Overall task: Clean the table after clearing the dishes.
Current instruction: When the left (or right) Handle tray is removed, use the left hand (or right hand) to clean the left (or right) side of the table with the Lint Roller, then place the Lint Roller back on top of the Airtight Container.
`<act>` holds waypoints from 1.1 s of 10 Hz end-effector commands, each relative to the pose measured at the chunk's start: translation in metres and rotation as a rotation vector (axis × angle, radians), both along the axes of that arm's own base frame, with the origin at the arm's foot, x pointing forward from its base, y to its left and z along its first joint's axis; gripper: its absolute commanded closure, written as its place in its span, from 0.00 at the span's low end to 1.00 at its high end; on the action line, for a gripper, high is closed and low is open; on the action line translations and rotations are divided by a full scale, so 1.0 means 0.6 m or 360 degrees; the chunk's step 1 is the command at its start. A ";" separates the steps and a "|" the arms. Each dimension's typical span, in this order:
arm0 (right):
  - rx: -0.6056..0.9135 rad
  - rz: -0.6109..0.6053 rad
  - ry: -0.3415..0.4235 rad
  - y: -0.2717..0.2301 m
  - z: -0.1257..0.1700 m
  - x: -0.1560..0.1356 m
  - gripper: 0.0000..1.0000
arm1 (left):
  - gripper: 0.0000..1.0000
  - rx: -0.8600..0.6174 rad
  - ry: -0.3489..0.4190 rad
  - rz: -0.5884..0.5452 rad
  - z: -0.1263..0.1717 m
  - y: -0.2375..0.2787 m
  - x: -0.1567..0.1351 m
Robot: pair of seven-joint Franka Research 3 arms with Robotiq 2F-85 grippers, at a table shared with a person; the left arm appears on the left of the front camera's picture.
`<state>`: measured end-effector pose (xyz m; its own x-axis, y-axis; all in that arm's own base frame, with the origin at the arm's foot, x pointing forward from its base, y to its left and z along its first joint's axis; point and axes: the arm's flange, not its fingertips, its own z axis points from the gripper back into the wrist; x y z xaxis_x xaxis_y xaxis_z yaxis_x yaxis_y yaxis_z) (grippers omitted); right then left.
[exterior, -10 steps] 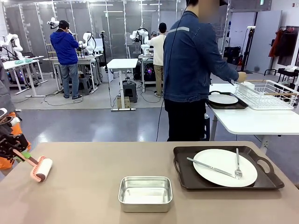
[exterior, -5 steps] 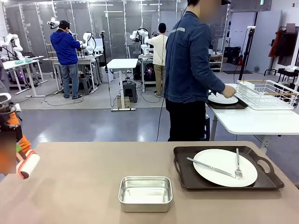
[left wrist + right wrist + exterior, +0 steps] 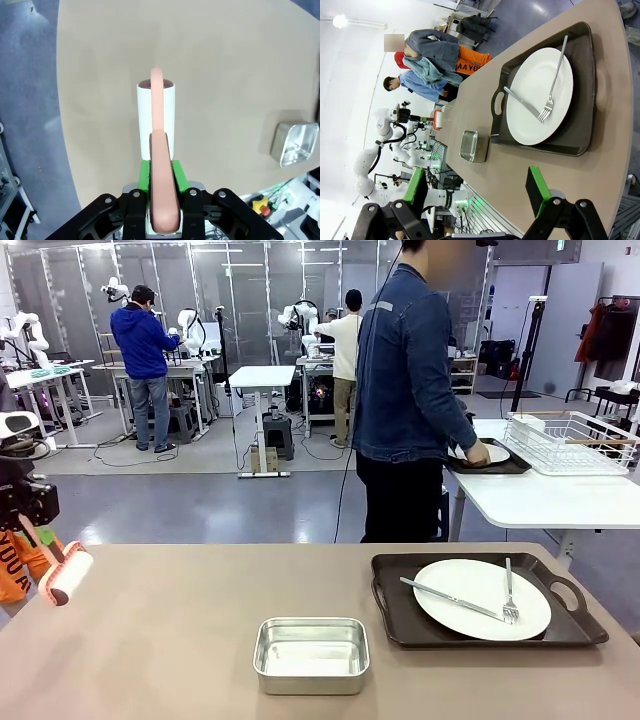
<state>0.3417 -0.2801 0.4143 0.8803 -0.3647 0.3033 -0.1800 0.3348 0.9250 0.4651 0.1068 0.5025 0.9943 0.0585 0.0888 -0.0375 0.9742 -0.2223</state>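
The lint roller (image 3: 66, 575), clamped by the left gripper (image 3: 161, 173), has been raised at the table (image 3: 180, 640)'s nine o'clock. The right gripper (image 3: 476, 186) is spread open. "AAYO" marks orange cloth (image 3: 472, 62).

Grey floor (image 3: 200, 510), glass partitions (image 3: 250, 300), white side table (image 3: 540, 505)

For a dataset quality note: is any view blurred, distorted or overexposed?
Front view: sharp, evenly lit, soft sheen in the steel pan. Left wrist view: the lint roller is sharp, but the table edge bows from the wide lens. Right wrist view: the plate is crisp; the room at upper left is washed out.
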 end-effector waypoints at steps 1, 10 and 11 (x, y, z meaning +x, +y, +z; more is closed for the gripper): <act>-0.0002 0.0003 -0.0013 0.001 0.006 -0.002 0.00 | 0.78 0.0009 -0.0010 -0.0003 -0.005 0.009 0.001; -0.0002 0.0003 -0.0013 0.001 0.006 -0.002 0.00 | 0.78 0.0009 -0.0010 -0.0003 -0.005 0.009 0.001; -0.0002 0.0003 -0.0013 0.001 0.006 -0.002 0.00 | 0.78 -0.0005 0.0018 0.0012 -0.010 0.007 0.003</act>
